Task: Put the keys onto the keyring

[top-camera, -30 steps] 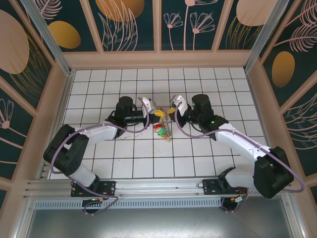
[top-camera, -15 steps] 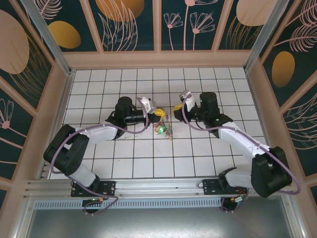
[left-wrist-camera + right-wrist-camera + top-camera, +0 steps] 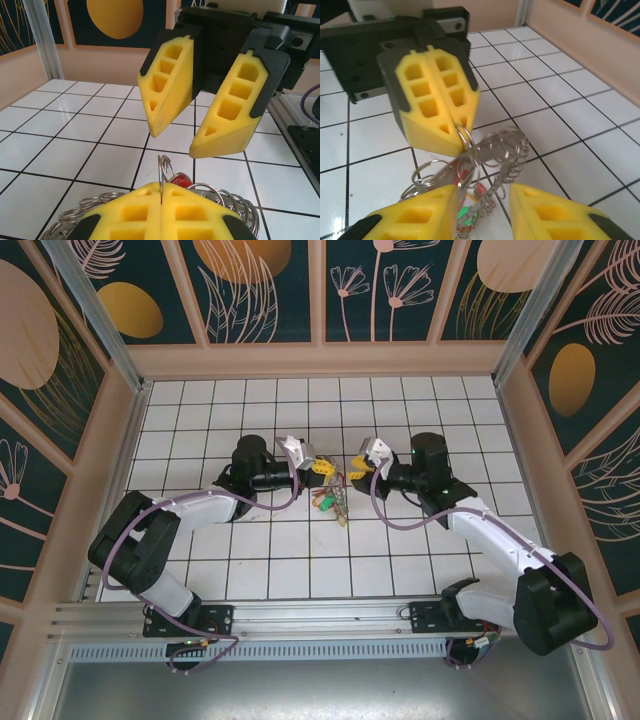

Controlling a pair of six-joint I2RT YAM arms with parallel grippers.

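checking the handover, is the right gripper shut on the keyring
No, the left wrist view shows the right gripper with its yellow fingers spread apart, a gap between them.

Your left arm (image 3: pixel 190 508) and right arm (image 3: pixel 492 528) wear white shells between rounded black joint housings, with a purple cable (image 3: pixel 306 100) looping alongside. The left gripper (image 3: pixel 318 468) and right gripper (image 3: pixel 360 462) each end in yellow wedge fingers (image 3: pixel 167 82) moulded with square pockets. Black plates back the fingers, on a boxy black mount with small screws.
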